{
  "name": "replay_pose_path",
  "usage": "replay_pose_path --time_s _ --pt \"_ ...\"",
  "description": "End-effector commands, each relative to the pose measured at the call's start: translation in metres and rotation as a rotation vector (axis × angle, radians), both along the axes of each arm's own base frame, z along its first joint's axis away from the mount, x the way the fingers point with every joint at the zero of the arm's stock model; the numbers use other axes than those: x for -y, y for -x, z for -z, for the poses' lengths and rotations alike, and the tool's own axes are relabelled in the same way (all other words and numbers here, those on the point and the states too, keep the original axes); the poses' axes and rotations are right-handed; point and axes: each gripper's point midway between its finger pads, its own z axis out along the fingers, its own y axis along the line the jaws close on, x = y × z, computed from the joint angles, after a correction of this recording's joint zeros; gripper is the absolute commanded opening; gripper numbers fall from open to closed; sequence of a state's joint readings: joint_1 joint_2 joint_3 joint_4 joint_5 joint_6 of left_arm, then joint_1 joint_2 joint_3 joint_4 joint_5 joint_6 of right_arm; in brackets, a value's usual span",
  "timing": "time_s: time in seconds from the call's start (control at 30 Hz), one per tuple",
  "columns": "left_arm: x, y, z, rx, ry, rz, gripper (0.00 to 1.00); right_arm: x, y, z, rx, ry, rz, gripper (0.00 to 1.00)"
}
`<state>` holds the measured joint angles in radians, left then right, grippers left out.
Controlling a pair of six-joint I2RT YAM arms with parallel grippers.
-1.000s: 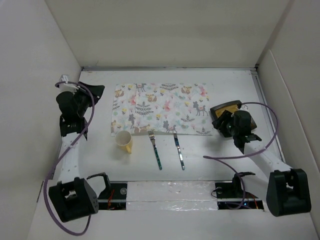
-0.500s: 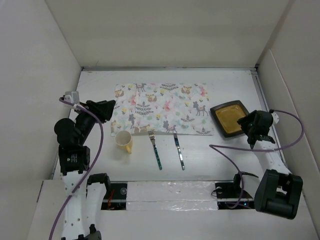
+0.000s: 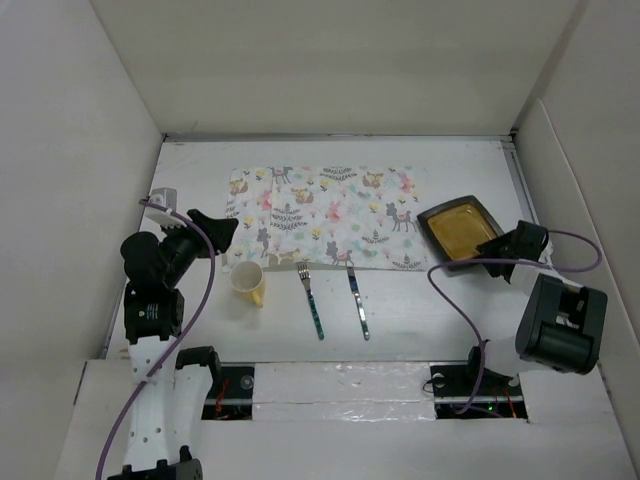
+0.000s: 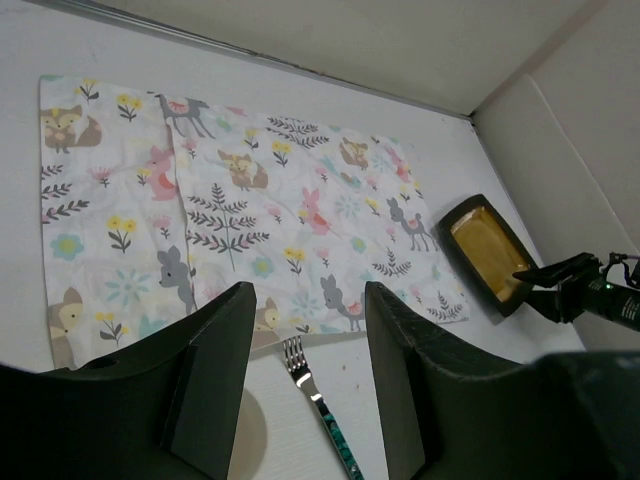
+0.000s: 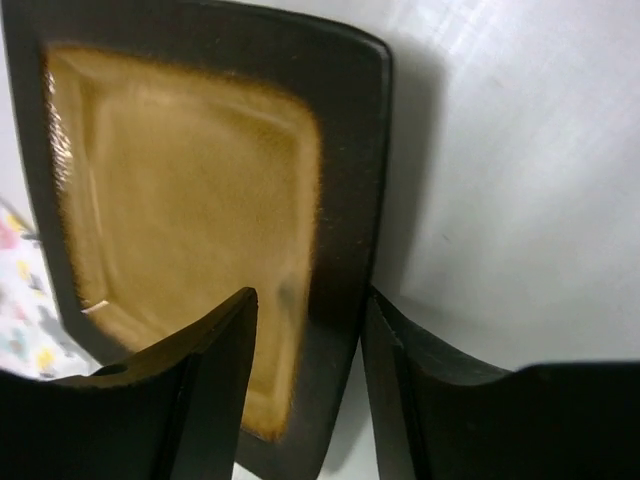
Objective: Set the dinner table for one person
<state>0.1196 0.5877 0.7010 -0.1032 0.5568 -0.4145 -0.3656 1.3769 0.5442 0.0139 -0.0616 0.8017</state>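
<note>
Top external only, knife [image 3: 359, 303] on dinner table [image 3: 420, 320]

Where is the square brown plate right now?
In the top view the plate sits on the right of the table, just off the right edge of the patterned cloth, the right tool at its near corner.

A white surface [image 3: 400, 320] is spread across its middle with a patterned cloth [image 3: 325, 215]. Just beside the cloth's near edge a yellow cup [image 3: 248, 282], a fork [image 3: 312, 303] and a knife [image 3: 358, 303] are laid. A dark square plate [image 3: 458, 228] is seen at its right.
</note>
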Motion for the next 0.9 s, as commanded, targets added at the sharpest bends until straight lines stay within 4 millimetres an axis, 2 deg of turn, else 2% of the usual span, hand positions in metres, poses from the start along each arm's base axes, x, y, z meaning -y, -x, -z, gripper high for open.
replay_pose_path --time_s 0.0,0.03,0.1,0.13,0.17,0.23,0.27,0.33,0.37,0.4,0.47,0.53,0.57,0.6,0.63,0.7,0.73,0.77,0.8,0.83,0.87 --pt "0.002 0.005 -0.020 0.077 -0.030 0.014 0.44 -0.011 -0.011 0.013 0.018 -0.135 -0.007 0.49" --pt "0.001 0.005 -0.019 0.069 -0.032 0.009 0.44 -0.014 -0.010 0.024 -0.005 -0.161 -0.008 0.47" --pt "-0.001 0.004 -0.019 0.065 -0.034 -0.003 0.43 -0.014 -0.008 0.029 0.018 -0.203 0.012 0.35" --pt "-0.001 0.004 -0.019 0.067 -0.036 -0.002 0.43 -0.013 -0.009 0.024 0.046 -0.195 0.021 0.30" --pt "0.000 0.004 -0.020 0.071 -0.033 0.001 0.43 -0.011 -0.010 0.018 0.069 -0.185 0.031 0.18" --pt "0.000 0.004 -0.020 0.069 -0.031 0.004 0.43 -0.009 -0.008 0.009 0.099 -0.171 0.053 0.08" --pt "0.000 0.002 -0.018 0.063 -0.030 0.005 0.43 -0.005 -0.010 -0.009 0.152 -0.138 0.066 0.01" --pt "0.001 0.002 -0.018 0.064 -0.029 0.008 0.42 -0.001 -0.015 -0.035 0.229 -0.101 0.068 0.00" --pt "0.001 0.002 -0.017 0.062 -0.029 0.008 0.42 0.003 -0.018 -0.063 0.312 -0.059 0.066 0.00" --pt "0.000 0.002 -0.017 0.061 -0.030 0.005 0.42 0.004 -0.019 -0.080 0.356 -0.023 0.048 0.00" --pt "-0.002 -0.001 -0.013 0.045 -0.032 -0.003 0.44 0.002 -0.028 -0.128 0.499 0.049 -0.019 0.00" --pt "-0.003 -0.003 -0.009 0.033 -0.032 -0.011 0.45 -0.011 -0.033 -0.185 0.633 0.140 -0.106 0.00" --pt "-0.004 -0.004 -0.007 0.025 -0.025 -0.017 0.50 -0.025 -0.037 -0.201 0.674 0.146 -0.188 0.00" --pt "-0.005 -0.005 -0.006 0.021 -0.024 -0.028 0.52 -0.034 -0.042 -0.207 0.672 0.149 -0.252 0.00" --pt "-0.006 -0.007 -0.005 0.014 -0.024 -0.030 0.54 -0.052 -0.049 -0.224 0.696 0.129 -0.326 0.00" --pt "-0.006 -0.009 -0.001 0.000 -0.022 -0.027 0.57 -0.089 -0.054 -0.234 0.747 0.037 -0.470 0.00" --pt "-0.006 -0.010 0.000 -0.007 -0.019 -0.027 0.57 -0.113 -0.060 -0.229 0.748 -0.018 -0.540 0.00" --pt "-0.005 -0.011 0.002 -0.011 -0.016 -0.024 0.57 -0.128 -0.062 -0.242 0.810 -0.032 -0.593 0.00" --pt "-0.006 -0.011 0.003 -0.011 -0.015 -0.030 0.57 -0.146 -0.065 -0.246 0.832 -0.078 -0.622 0.00" --pt "-0.006 -0.011 0.003 -0.011 -0.015 -0.030 0.57 -0.146 -0.065 -0.246 0.832 -0.079 -0.622 0.00" --pt "-0.008 -0.012 0.003 -0.012 -0.017 -0.039 0.57 -0.161 -0.066 -0.257 0.868 -0.083 -0.646 0.00"
